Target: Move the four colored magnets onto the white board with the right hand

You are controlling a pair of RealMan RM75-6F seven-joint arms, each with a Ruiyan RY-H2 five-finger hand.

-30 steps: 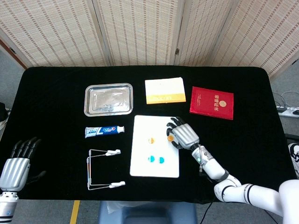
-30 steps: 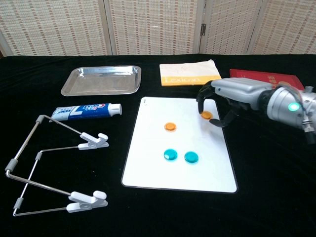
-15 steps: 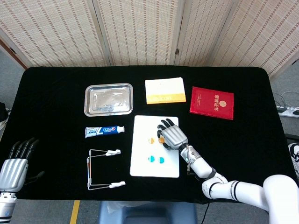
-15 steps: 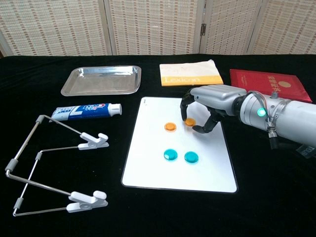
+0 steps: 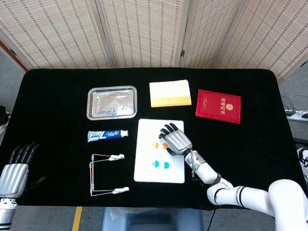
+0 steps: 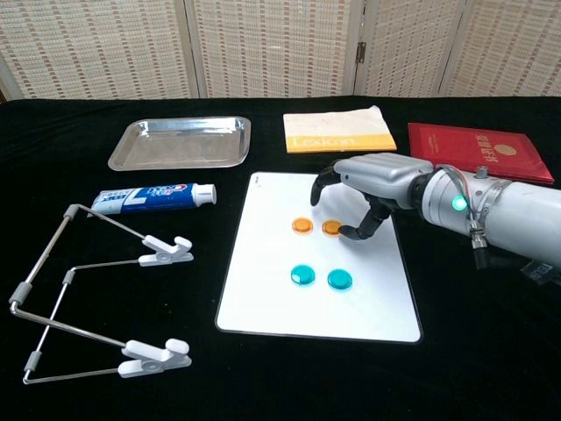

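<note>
Four magnets lie on the white board (image 5: 159, 151) in the head view, beside the right hand's fingertips. Chest view: its loosely spread fingers (image 6: 326, 178) arch over the orange magnet (image 6: 331, 228); lifting carelessly could drag it off-place.

A black-draped surface (image 5: 57, 96) carries a scatter of everyday articles. At the far side, a shiny metal tray (image 5: 112, 102) sits beside a yellow-and-white booklet (image 5: 169, 93) and a red booklet with a gold emblem (image 5: 218, 106). Nearer the middle, a blue-and-white toothpaste tube (image 5: 107, 135) lies just left of a white board (image 6: 320, 294), which lies flat on the cloth. At the near left, a wire hanger frame with two white clips (image 6: 96, 298) lies flat, well apart from the tray.
</note>
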